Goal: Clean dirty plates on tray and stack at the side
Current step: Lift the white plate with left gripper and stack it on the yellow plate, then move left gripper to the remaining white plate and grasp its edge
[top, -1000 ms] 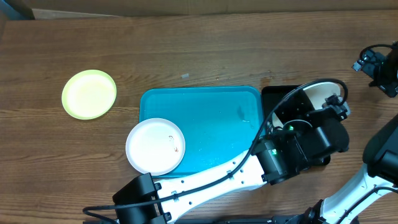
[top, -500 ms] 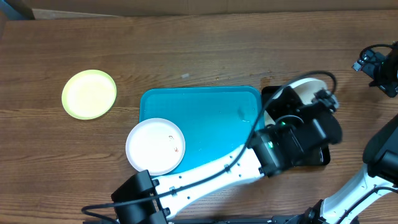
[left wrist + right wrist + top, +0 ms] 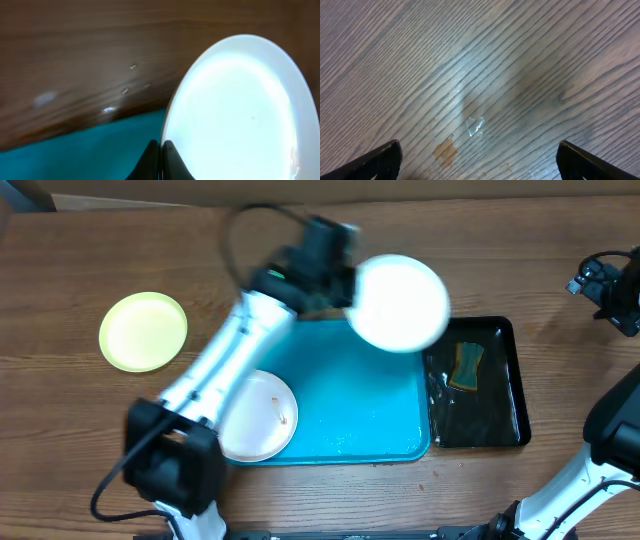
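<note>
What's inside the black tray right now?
A green-and-yellow sponge lies in the black tray, toward its far left; the floor glints as if wet. The white plate held by the left claw covers the tray's far-left corner, so that bit is unseen.

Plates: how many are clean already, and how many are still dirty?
Probably done: the yellow-green plate lies off the tray, on the table at the side, looking clean. In hand: the left gripper pinches a white plate by its rim, lifted over the tray's corner. Left: the smudged white plate on the tray, and stacking.
</note>
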Motion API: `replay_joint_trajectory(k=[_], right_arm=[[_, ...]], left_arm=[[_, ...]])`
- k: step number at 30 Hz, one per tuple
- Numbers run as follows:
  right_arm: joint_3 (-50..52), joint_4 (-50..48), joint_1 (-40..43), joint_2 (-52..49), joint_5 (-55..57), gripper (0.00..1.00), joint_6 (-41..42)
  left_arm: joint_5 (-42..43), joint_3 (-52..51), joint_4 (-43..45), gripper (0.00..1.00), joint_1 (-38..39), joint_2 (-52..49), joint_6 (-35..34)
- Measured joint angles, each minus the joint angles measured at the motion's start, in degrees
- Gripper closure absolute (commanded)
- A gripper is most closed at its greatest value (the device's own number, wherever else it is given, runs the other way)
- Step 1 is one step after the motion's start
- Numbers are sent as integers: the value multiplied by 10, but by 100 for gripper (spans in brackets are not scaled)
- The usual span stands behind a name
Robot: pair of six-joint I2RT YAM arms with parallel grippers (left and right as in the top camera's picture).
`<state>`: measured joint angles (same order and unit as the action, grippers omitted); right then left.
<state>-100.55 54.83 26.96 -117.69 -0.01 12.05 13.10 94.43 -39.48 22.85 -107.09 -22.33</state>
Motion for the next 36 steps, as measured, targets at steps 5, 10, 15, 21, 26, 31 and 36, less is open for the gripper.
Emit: replay_joint_trajectory(k=[5, 10, 15, 21, 26, 31, 36], right_arm=[[0, 0, 0, 0, 0, 0, 0], [0, 0, 0, 0, 0, 0, 2], [0, 0, 0, 0, 0, 0, 2], [0, 0, 0, 0, 0, 0, 2], [0, 0, 0, 0, 0, 0, 2], [0, 0, 0, 0, 0, 0, 2], [0, 0, 0, 0, 0, 0, 2]], left_arm=[[97, 0, -78, 96, -195, 0, -43], [96, 1, -146, 96, -367, 0, -53], [24, 1, -191, 96, -520, 0, -59], [-34, 1, -194, 96, -630, 0, -57], [-45, -1, -183, 96, -638, 0, -41], [-48, -24, -140, 96, -615, 0, -33], [-53, -74, -90, 96, -595, 0, -32]])
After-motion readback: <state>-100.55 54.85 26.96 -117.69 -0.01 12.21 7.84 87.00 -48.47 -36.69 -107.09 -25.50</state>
